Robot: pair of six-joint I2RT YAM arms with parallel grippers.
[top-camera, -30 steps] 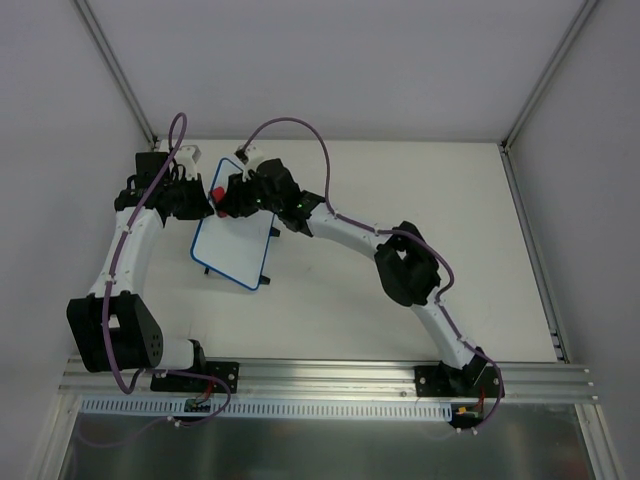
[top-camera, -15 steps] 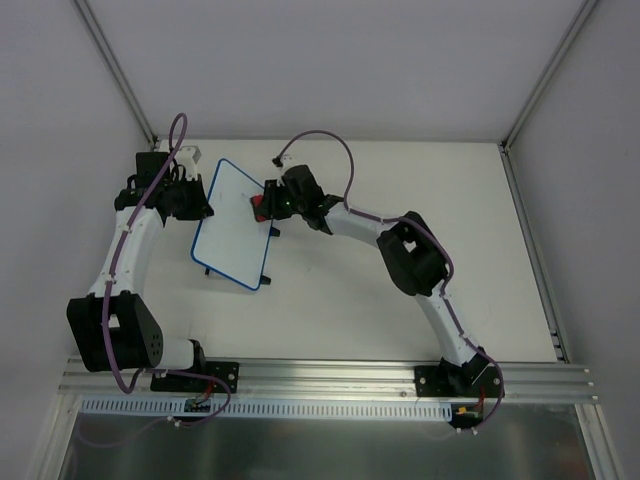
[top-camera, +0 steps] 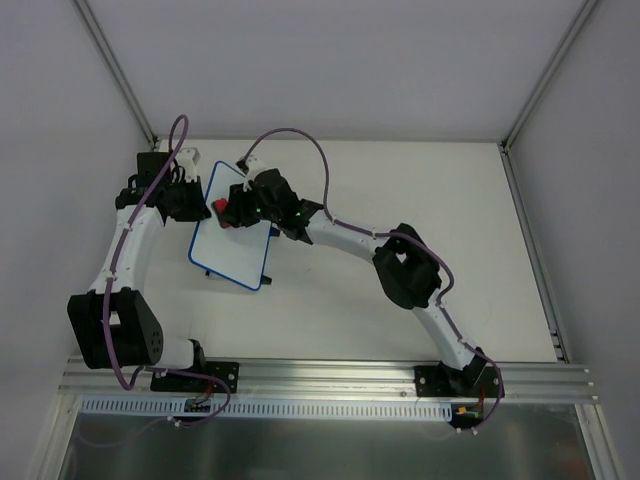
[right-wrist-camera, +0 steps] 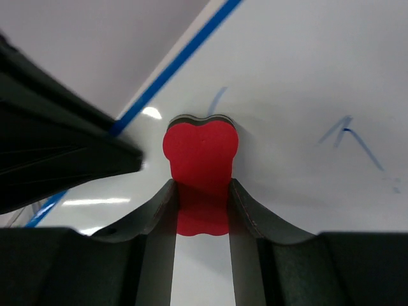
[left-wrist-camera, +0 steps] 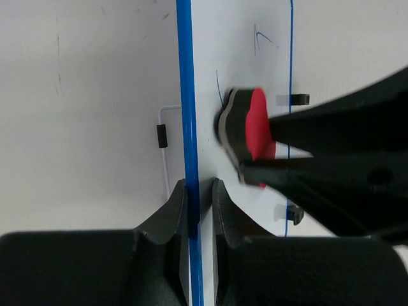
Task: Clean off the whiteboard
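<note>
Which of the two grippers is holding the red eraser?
The right gripper: it pinches the red eraser on the whiteboard, while the left gripper clamps the board's edge.

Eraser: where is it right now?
Top view, far left: the red eraser is in the right pincer, against the whiteboard near the rim the left pincer clamps.
</note>
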